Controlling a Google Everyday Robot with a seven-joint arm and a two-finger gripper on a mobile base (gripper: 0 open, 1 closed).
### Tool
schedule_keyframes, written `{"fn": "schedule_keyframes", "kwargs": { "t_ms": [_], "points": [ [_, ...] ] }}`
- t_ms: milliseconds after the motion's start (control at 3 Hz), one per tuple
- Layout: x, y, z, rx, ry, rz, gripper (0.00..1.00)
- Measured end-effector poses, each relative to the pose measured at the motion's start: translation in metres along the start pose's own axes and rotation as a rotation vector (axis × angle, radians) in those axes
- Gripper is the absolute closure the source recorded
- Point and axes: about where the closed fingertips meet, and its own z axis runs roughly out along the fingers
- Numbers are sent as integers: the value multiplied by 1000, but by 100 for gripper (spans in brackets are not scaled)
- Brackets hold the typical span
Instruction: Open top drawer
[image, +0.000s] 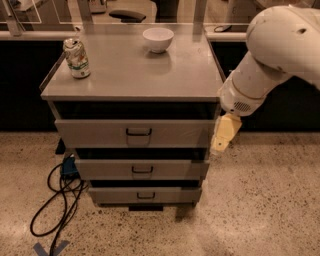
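Observation:
The top drawer (100, 132) is the widest of three grey metal drawers in a cabinet. Its front stands slightly out from the cabinet, with a dark gap above it. A small dark pull handle (138, 132) sits at the centre of its front. My gripper (222, 136) hangs from the white arm (270, 60) at the right end of the top drawer's front, level with it and to the right of the handle. Only one cream finger (223, 134) shows, pointing down.
On the cabinet top (130, 75) stand a drink can (76, 58) at the left and a white bowl (158, 39) at the back. Two narrower drawers (141, 170) sit below. Black cables (55, 200) lie on the speckled floor at the left.

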Motion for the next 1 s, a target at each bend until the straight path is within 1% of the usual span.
{"fn": "schedule_keyframes", "kwargs": {
  "t_ms": [333, 667, 1000],
  "points": [
    [-8, -5, 41, -60, -62, 26, 0],
    [-8, -5, 41, -60, -62, 26, 0],
    [-21, 3, 65, -97, -123, -6, 0]
  ]
}}
